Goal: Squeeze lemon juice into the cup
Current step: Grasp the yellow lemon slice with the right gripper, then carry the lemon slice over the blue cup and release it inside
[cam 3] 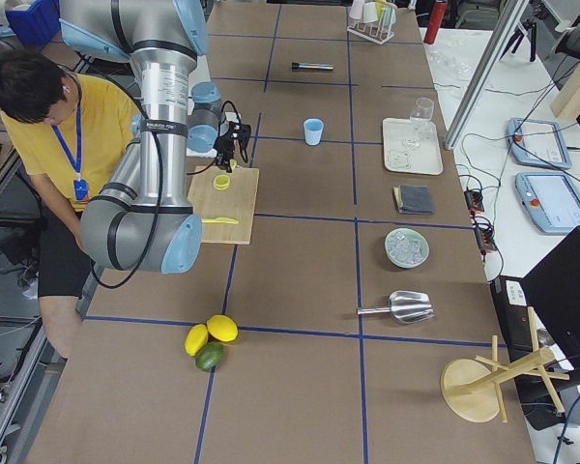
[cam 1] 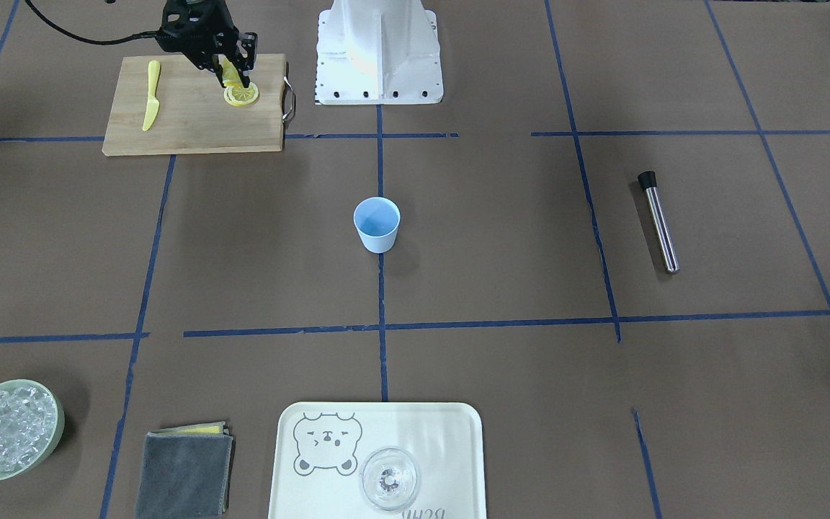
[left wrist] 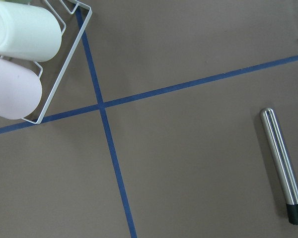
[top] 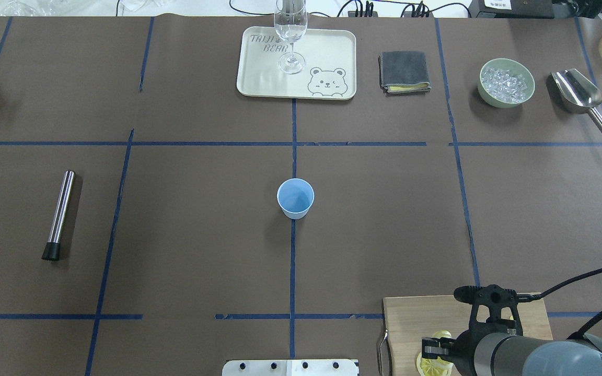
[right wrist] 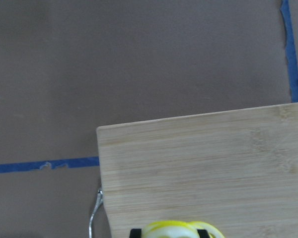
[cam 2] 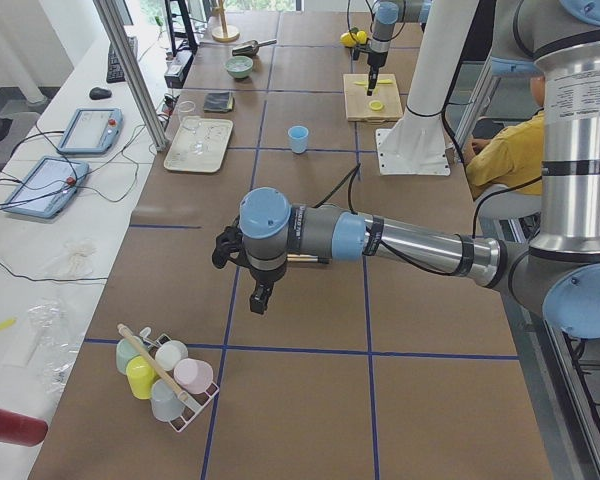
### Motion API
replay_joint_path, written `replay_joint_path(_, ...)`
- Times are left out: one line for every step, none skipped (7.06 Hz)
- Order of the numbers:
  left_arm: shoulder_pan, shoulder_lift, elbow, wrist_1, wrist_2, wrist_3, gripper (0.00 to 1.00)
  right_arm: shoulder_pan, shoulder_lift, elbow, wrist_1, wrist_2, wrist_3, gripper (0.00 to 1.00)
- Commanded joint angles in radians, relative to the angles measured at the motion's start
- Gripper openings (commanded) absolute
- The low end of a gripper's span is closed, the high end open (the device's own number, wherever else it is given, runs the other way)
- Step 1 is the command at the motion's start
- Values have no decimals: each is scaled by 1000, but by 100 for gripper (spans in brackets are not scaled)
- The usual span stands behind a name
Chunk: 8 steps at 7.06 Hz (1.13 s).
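Front-facing view: we count two lemon pieces, one lemon (cam 1: 228, 71) grasped in the right jaws, one slice (cam 1: 241, 94) just beneath on the board (cam 1: 184, 122); one cup (cam 1: 377, 225) stands well apart. About the left jaws we cannot tell.

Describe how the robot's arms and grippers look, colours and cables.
Both arms, left arm and right arm, are silver tubes with light-blue joint caps. The right gripper is a black open-framed two-finger unit with a black cable; the left gripper looks black too.

I read "BEAR" on the cream tray (top: 259, 78), towards its eleven o'clock corner; the word above it is unclear.
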Motion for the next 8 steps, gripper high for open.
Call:
replay_joint_path(0,2,-3,0,0,0,100,117,156,-26,-42,33,0,45)
replay_joint_path(-2,2,-3,0,0,0,100,203,285,-87,-72,100,0,46)
replay_joint_path(-2,2,-4,-1,0,0,100,277,435,-194,-121,157,0,46)
replay_joint_path(-3,5,-7,0,0,0,100,328,548,-290,-136,185,0,46)
replay_joint_path(-3,10,-13,0,0,0,100,363,614,-355,-131,201,3,47)
replay_joint_path(-3,10,-12,0,0,0,100,382,718,-477,-128,201,44,47)
replay_joint_path(-3,10,-10,0,0,0,100,394,775,-550,-125,201,57,47)
replay_joint_path(-3,10,-13,0,0,0,100,408,778,-584,-123,201,49,47)
